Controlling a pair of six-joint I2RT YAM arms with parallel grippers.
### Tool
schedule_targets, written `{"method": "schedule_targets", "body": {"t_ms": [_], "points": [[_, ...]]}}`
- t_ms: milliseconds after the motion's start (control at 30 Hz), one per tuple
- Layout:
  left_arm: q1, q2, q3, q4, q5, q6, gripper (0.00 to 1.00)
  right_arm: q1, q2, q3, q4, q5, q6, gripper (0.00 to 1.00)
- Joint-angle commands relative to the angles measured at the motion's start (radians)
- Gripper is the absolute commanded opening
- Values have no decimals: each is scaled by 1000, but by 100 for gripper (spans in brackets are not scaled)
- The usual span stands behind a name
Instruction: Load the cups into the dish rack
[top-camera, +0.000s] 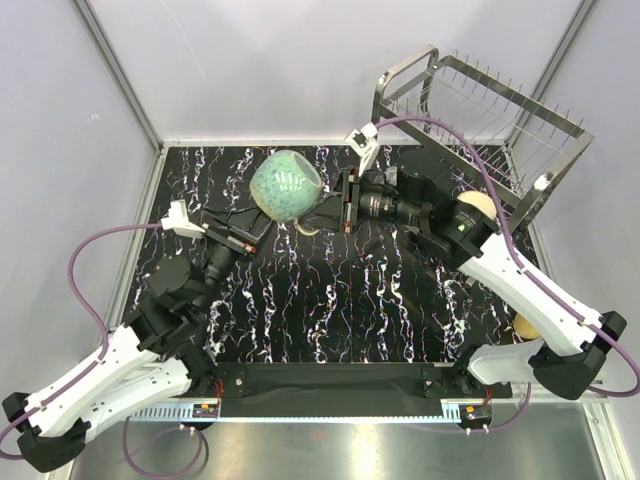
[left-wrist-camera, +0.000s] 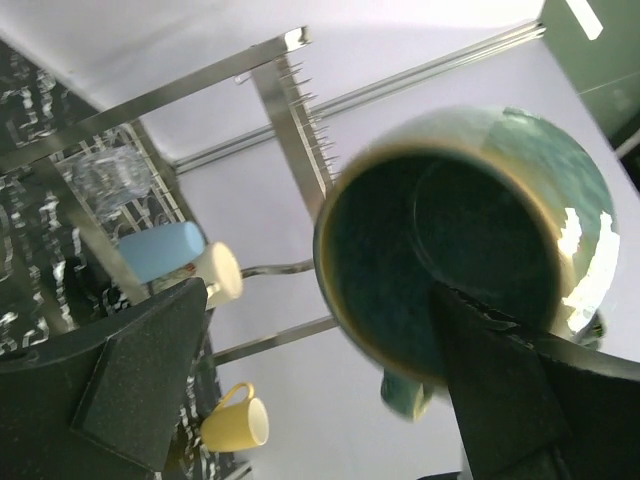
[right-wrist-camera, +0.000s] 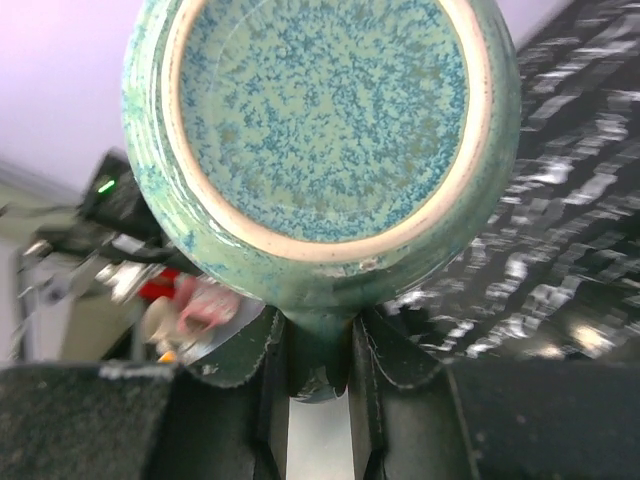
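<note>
Handover above the black marbled table (top-camera: 330, 300): the teal mug (top-camera: 285, 185) hangs in the air left of centre, well apart from the dish rack (top-camera: 490, 110) at the far right corner. The right gripper (right-wrist-camera: 318, 340) is clamped on the mug by its handle, the speckled base turned toward its wrist camera. The left gripper (left-wrist-camera: 315, 300) stands wide apart at the mug's mouth, one finger (left-wrist-camera: 490, 380) reaching across the rim and the other clear of it, so the weight appears to rest on the right arm alone. The step in hand looks like passing the mug from arm to arm on its way to the rack. The next move calls for the left arm to back its finger out without knocking the rim, then for the right arm to carry the mug across to a free place among the prongs. The light-blue cup (left-wrist-camera: 160, 248), cream mug (left-wrist-camera: 220, 272) and glass tumbler (left-wrist-camera: 110, 175) show by the rack's wires; whether they sit in it cannot be told
</note>
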Motion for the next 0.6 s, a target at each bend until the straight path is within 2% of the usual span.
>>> {"method": "schedule_targets", "body": {"t_ms": [0, 67, 100, 167, 267, 333, 500, 567], "points": [[-13, -32, 35, -50, -34, -3, 99, -39, -27, 146, -36, 230, -99, 0], [-13, -43, 31, -102, -34, -1, 99, -56, -24, 207, -157, 327, -204, 0], [-13, -48, 31, -116, -28, 11, 99, -69, -15, 277, -198, 450, -248, 0], [-13, -58, 32, -148, -22, 31, 99, -106, 5, 347, -289, 567, -368, 0], [-13, -67, 31, -174, 3, 52, 99, -212, 65, 504, -370, 651, -495, 0], [-13, -71, 26, -170, 33, 63, 99, -313, 92, 558, -397, 651, -555, 0], [-13, -60, 6, -150, 122, 91, 95, -407, 168, 684, -407, 799, -702, 0], [-13, -58, -12, -138, 153, 103, 85, -448, 215, 753, -423, 874, -738, 0]]}}
